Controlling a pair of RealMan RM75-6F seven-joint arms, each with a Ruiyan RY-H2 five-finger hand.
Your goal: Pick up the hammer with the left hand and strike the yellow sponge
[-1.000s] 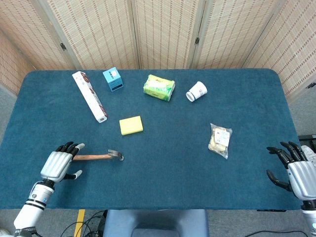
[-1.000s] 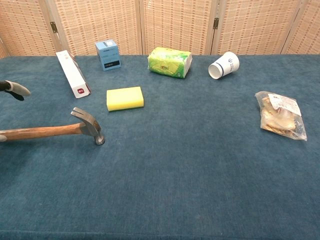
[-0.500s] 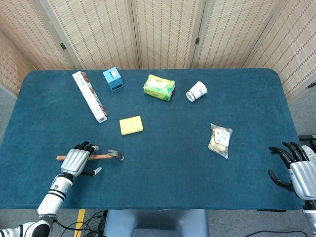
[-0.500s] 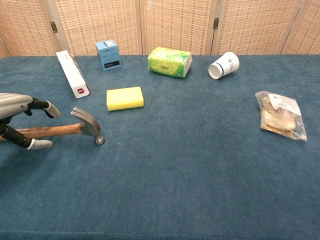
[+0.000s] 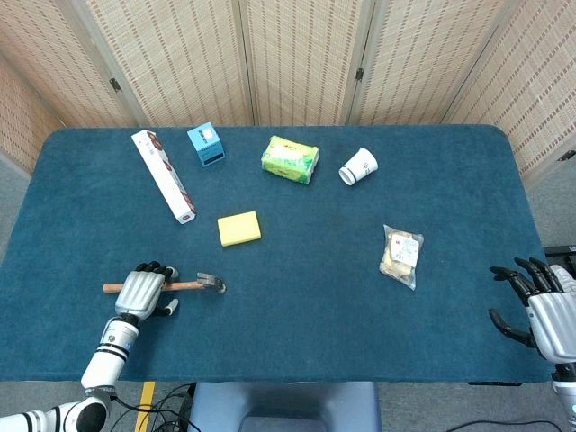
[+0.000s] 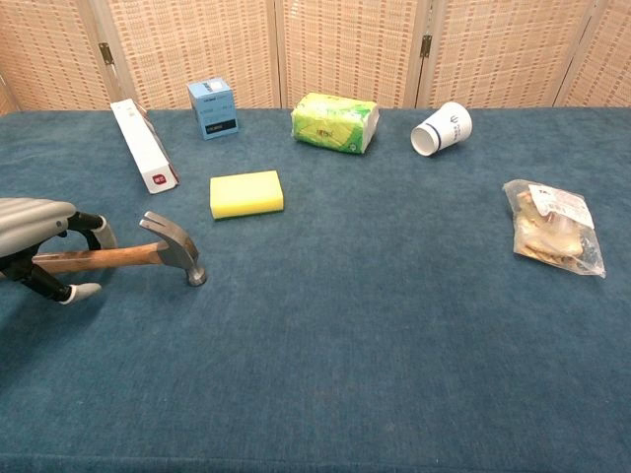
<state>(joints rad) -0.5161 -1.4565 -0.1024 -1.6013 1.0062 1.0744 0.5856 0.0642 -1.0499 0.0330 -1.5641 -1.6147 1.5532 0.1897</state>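
The hammer lies on the blue table near the front left, its wooden handle pointing left and its metal head to the right. My left hand sits over the middle of the handle, fingers curled around it from above and thumb open on the near side; in the chest view the left hand straddles the handle at the left edge. The yellow sponge rests flat a short way behind and right of the hammer head, also seen as the sponge. My right hand hovers by the front right table edge, fingers spread and holding nothing.
A long white box, a small blue box, a green packet and a tipped paper cup line the back of the table. A clear snack bag lies to the right. Woven screens stand behind.
My left hand moved right and came down over the handle, then its spread fingers and thumb curled in partway around it. The hammer has stayed in place. The right hand barely moved.
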